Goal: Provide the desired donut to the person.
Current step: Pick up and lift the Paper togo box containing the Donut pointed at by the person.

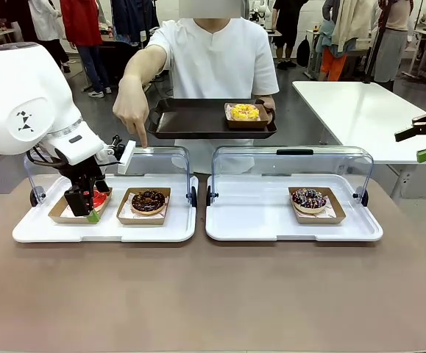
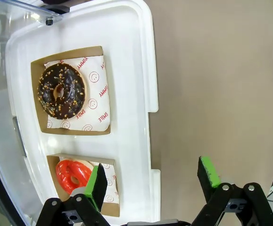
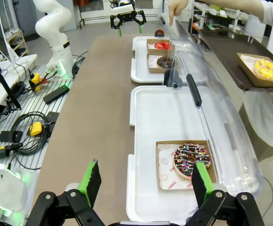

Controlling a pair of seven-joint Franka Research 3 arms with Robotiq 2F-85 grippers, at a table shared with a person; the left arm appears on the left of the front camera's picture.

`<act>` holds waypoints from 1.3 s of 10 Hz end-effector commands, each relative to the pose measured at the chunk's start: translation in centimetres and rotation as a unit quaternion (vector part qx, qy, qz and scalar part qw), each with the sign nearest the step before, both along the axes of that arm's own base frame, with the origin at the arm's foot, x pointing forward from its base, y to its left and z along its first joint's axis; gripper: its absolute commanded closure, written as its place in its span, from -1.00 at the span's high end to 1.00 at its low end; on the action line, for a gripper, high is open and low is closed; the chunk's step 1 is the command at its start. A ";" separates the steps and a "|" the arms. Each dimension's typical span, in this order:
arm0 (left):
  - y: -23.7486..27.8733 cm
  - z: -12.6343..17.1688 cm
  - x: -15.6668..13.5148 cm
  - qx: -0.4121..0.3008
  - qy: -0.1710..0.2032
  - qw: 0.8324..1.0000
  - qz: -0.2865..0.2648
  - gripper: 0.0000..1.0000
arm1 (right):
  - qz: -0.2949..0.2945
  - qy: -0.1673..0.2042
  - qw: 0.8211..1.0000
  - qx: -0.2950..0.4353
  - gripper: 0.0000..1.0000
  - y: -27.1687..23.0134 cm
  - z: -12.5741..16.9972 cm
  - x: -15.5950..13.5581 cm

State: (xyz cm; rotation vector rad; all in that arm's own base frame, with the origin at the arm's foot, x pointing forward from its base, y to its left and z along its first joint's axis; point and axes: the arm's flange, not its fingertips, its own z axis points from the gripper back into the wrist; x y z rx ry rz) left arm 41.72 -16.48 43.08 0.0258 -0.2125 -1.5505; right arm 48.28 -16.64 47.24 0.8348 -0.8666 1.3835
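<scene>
The person's hand [image 1: 132, 110] points down at the clear lid [image 1: 165, 158] above the chocolate donut [image 1: 148, 200], which lies in its paper box on the left white tray [image 1: 102, 232]. The left gripper [image 2: 153, 181] hangs wide open and empty over the red donut [image 2: 72, 175] beside it. The right gripper [image 3: 145, 181] is also open, well away from the sprinkled donut [image 3: 189, 160].

Red donut [image 2: 65, 172]; brown donut [image 2: 72, 94], pale flecks, maybe nuts; yellow donut [image 1: 244, 112]; dark tray [image 1: 190, 121].
</scene>
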 end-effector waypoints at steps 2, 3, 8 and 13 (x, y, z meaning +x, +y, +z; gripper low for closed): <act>-0.2 0.2 -0.2 0.012 -0.001 1.000 0.009 1.00 | -0.003 0.001 1.000 0.005 1.00 0.0 0.0 0.3; 0.0 0.0 0.0 0.000 0.000 1.000 0.000 1.00 | -0.003 0.001 1.000 0.005 1.00 0.0 0.0 0.3; -3.3 -3.6 4.5 0.047 0.025 0.997 -0.063 1.00 | -0.003 0.001 1.000 0.005 1.00 0.0 0.0 0.3; -4.9 -6.8 7.0 0.062 0.045 0.995 -0.068 1.00 | -0.003 0.001 1.000 0.005 1.00 0.0 0.0 0.3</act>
